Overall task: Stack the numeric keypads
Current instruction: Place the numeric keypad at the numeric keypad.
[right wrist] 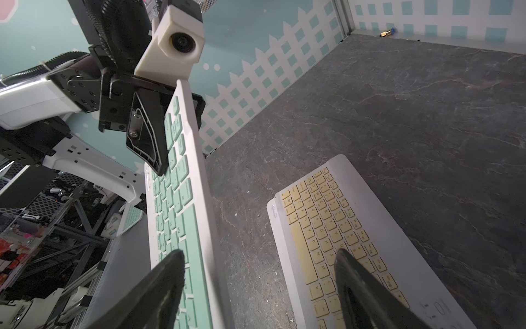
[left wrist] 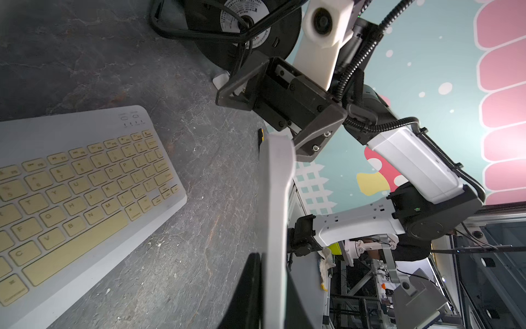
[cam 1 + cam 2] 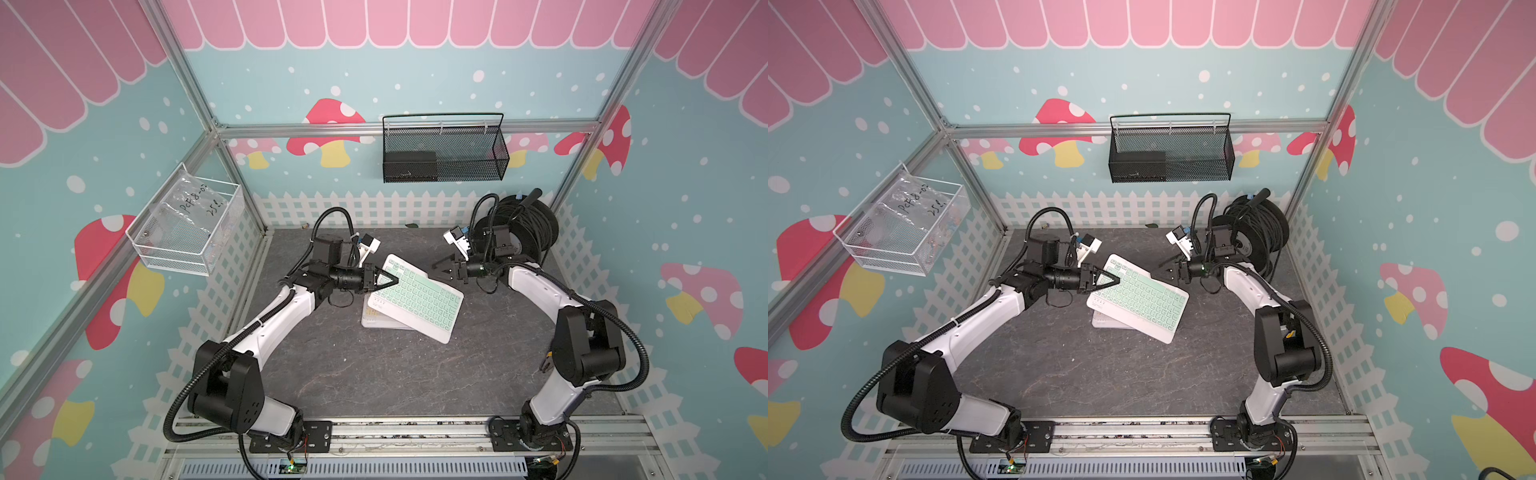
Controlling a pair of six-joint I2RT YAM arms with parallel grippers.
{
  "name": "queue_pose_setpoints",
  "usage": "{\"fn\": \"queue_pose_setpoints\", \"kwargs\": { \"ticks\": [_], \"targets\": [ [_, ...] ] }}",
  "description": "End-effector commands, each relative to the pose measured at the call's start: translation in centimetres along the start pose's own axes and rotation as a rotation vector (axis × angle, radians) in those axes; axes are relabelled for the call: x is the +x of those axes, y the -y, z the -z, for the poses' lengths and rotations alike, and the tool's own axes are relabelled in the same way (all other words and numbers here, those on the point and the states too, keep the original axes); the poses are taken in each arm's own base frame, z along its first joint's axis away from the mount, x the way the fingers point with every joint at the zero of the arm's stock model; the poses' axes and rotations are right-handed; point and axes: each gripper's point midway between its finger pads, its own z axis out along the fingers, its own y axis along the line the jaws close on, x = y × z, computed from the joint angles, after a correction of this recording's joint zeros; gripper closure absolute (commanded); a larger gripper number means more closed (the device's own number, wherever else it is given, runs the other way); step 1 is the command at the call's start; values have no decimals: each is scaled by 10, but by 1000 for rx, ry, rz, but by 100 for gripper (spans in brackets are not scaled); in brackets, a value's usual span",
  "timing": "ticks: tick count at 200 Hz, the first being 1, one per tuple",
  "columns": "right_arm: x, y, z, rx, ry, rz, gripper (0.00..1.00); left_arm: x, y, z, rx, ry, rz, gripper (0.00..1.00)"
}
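Biggest risk here: the mint keypad [image 3: 417, 297] hangs tilted and skewed over the yellow keypad [image 3: 369, 312], middle of the frame in both top views. Dropped like this, it'd likely land crooked, overhang and slide off onto the table [image 3: 374, 374]. It's pinched at one short end only, so it could also pivot in the grip. The left gripper [image 3: 390, 282] is clamped tight on that end. The right gripper [image 3: 440, 267] has its jaws wide apart, holding nothing, just beside the mint keypad's far edge; a bump there could twist it.
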Motion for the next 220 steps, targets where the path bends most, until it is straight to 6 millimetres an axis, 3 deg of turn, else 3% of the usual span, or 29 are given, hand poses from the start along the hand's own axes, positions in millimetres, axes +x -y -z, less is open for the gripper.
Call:
{"fn": "queue_pose_setpoints", "kwargs": {
  "ticks": [1, 54, 111, 157, 220],
  "targets": [
    [5, -6, -8, -85, -10, 21, 17, -3, 4, -3, 42, -40, -11, 88],
    [4, -18, -20, -197, -14, 29, 27, -15, 4, -10, 65, -76, -27, 88],
    [9, -22, -32, -278, -23, 5, 46, -30, 0, -18, 99, -117, -40, 88],
    [14, -22, -34, -330, -17, -28, 59, -43, -23, -17, 92, -115, -4, 88],
    [10, -24, -33, -354, -15, -46, 74, -75, -44, -9, 121, -91, 9, 84]
  ]
}}
